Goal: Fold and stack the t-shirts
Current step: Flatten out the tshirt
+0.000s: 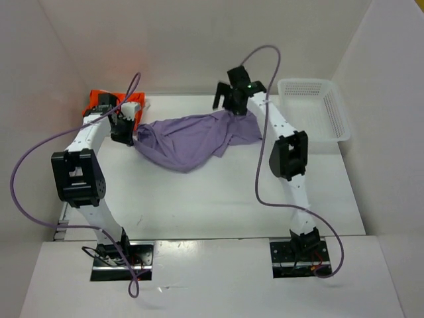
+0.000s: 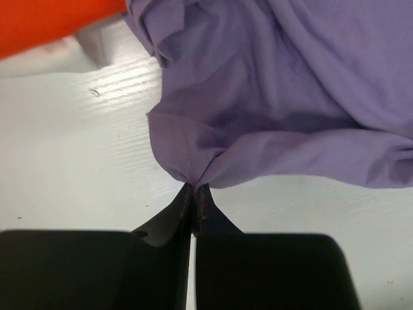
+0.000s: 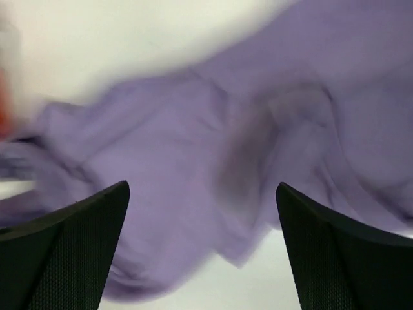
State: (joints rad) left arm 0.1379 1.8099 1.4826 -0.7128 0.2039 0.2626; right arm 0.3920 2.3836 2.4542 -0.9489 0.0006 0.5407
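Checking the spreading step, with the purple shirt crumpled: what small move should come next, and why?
Probably lower the right claw and close it on the purple shirt beneath it. The left claw is shut on an edge of the cloth, while the right stands open above it, holding nothing; two grips seem needed to pull it flat.

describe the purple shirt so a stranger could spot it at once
On the white table, look at the far middle. The lavender t-shirt lies there crumpled and spread out, one edge pinched in the left gripper. It is the only purple cloth; the orange t-shirt sits at the far left corner and the white basket on the right.
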